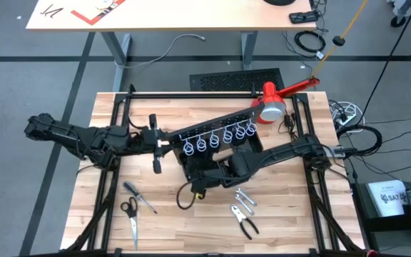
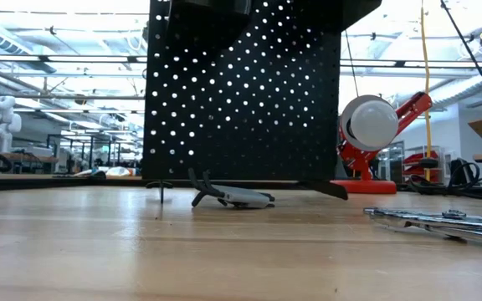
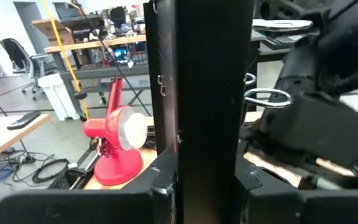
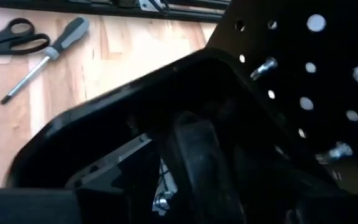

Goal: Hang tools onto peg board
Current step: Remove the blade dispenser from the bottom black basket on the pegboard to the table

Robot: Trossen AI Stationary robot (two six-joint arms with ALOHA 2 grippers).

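Observation:
The black peg board [image 1: 216, 128] stands upright across the middle of the table, with a row of silver rings [image 1: 220, 138] and a black bin [image 4: 135, 124] on its near face. My left gripper [image 1: 161, 145] is shut on its left end. My right gripper [image 1: 204, 184] hangs over the bin, just in front of the board. A screwdriver [image 1: 140, 196], scissors [image 1: 130, 216], two wrenches [image 1: 245, 198] and pliers [image 1: 245, 223] lie flat on the near part of the table. In the low view the board [image 2: 241, 92] fills the middle. My left gripper has the peg board's left end edge [image 3: 197, 124] between its two fingers [image 3: 73, 205], which reach in level from the table's left. The board stands upright in the hold. Whether its lower edge rests on the table does not show.
A red-and-white lamp [image 1: 273, 107] stands at the far right behind the board. A flat black slotted panel [image 1: 234, 80] lies beyond the table's far edge. A black frame [image 1: 191, 93] runs around the table. A grey object [image 2: 234, 198] lies on the table under the board.

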